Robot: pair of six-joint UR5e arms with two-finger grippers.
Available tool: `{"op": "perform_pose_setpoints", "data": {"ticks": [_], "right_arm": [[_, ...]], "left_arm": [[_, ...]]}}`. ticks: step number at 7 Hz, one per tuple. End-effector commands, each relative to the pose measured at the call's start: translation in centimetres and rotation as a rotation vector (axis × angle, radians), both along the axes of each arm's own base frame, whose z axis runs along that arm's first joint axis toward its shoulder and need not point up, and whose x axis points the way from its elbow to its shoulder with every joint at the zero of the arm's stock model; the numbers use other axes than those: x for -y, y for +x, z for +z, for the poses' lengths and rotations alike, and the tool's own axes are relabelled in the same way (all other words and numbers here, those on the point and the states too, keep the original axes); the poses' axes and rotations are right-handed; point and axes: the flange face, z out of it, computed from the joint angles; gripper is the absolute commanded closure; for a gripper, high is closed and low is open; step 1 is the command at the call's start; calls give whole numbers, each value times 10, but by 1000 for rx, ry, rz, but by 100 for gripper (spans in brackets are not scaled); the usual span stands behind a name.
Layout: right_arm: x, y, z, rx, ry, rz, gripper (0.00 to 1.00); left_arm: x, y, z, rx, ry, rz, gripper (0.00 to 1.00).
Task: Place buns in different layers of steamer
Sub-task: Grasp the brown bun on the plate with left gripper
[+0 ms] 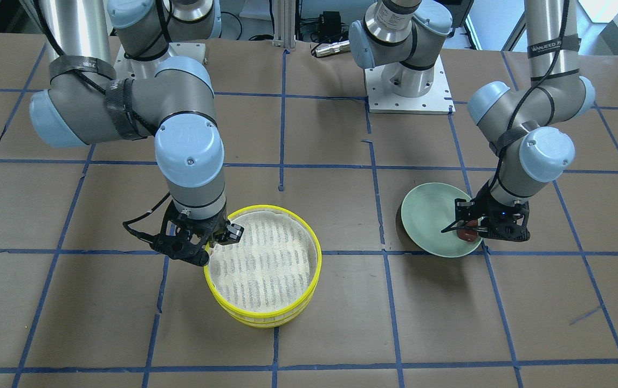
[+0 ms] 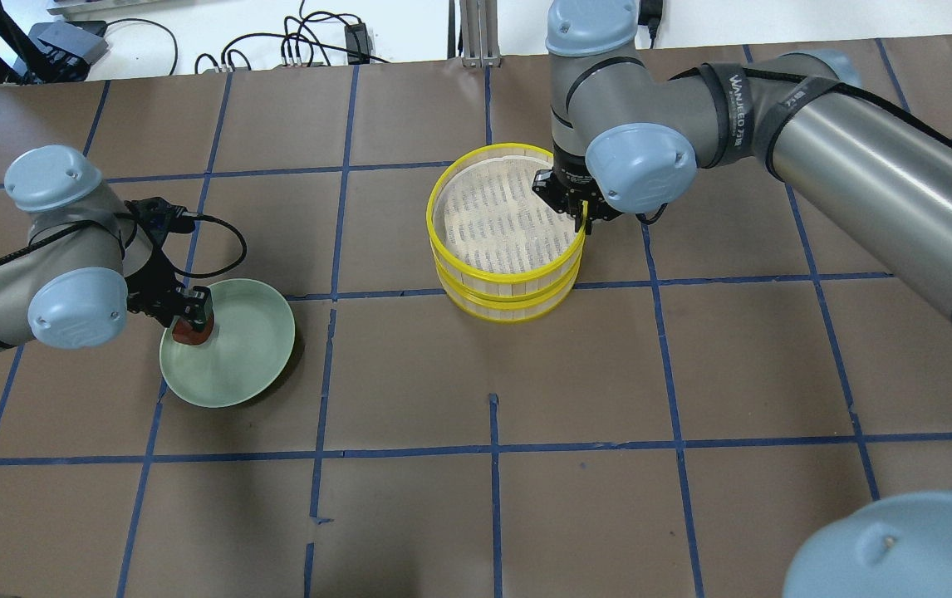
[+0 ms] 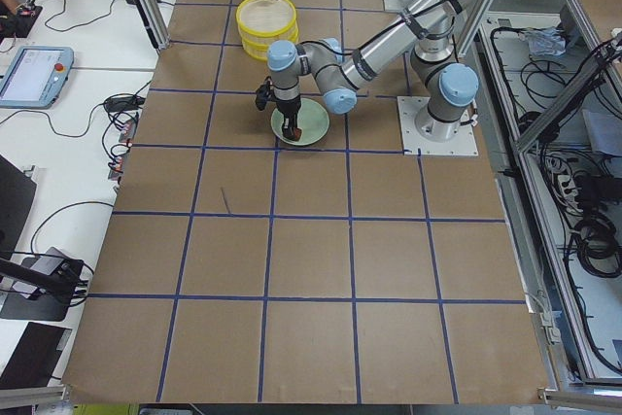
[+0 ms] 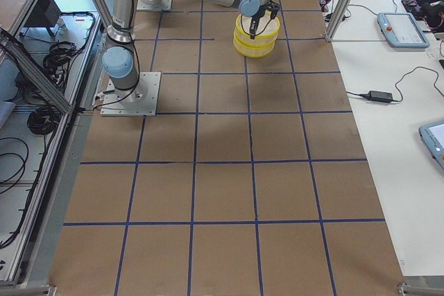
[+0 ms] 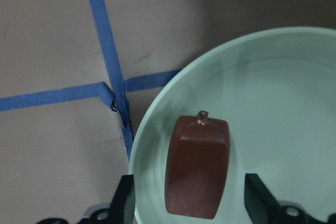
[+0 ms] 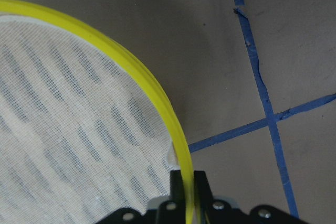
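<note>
The dark reddish-brown bun [image 5: 197, 169] lies on the pale green plate [image 5: 283, 103] near its edge. My left gripper [image 1: 468, 233] is open, low over the plate [image 1: 427, 215], one finger on each side of the bun [image 1: 468, 236] with gaps showing. The steamer is two stacked yellow-rimmed trays [image 1: 271, 207], the top cloth liner [image 2: 509, 220] bare. My right gripper [image 6: 188, 182] is shut on the top tray's yellow rim [image 6: 157, 103] at its edge [image 2: 580, 218]. The white bun is out of view.
The brown paper table [image 2: 692, 374] carries a blue tape grid. The plate [image 2: 243, 349] sits about two grid squares from the steamer [image 2: 509, 307]. The arm bases [image 1: 409, 91] stand at the table's back edge.
</note>
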Motion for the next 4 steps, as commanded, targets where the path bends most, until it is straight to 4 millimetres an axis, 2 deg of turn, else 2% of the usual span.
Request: {"op": "perform_pose_setpoints", "data": {"ticks": [1, 2, 3, 4], "right_arm": [[-3, -1, -4, -3, 11, -1, 96], [-3, -2, -4, -4, 11, 0, 96], [-3, -2, -4, -3, 13, -1, 94], [-3, -1, -4, 0, 9, 4, 70]], "left_arm": [[1, 0, -2, -3, 6, 2, 78], [2, -1, -1, -3, 3, 5, 87], [6, -8, 10, 3, -30, -10, 93], [16, -30, 44, 2, -87, -14, 94]]}}
